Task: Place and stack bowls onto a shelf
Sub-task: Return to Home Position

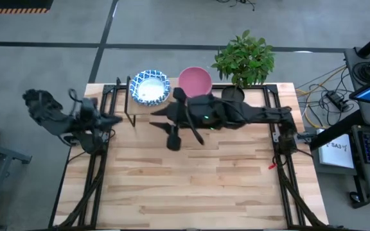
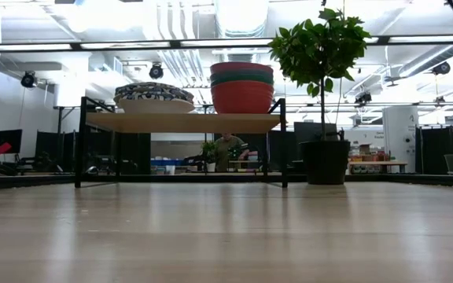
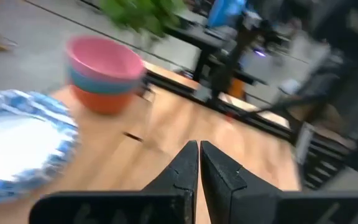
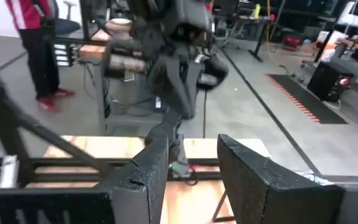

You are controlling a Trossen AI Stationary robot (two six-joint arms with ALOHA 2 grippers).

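Observation:
The shelf (image 2: 183, 122) stands at the table's far middle. On it rest a stack of white bowls with blue patterned rims (image 1: 149, 86) on its left part and a stack of plain bowls with the pink one on top (image 1: 194, 80) on its right part. Both stacks show in the low view (image 2: 154, 96) (image 2: 242, 86) and in the left wrist view (image 3: 17, 137) (image 3: 104, 71). My right gripper (image 1: 167, 126) hangs open and empty above the table just in front of the shelf. My left gripper (image 1: 113, 119) is shut and empty at the table's left edge.
A potted plant (image 1: 244, 59) in a dark pot (image 2: 325, 161) stands at the far right beside the shelf. The bare wooden tabletop (image 1: 191, 179) stretches toward the near edge. A person (image 4: 39, 37) stands in the room beyond the table's left side.

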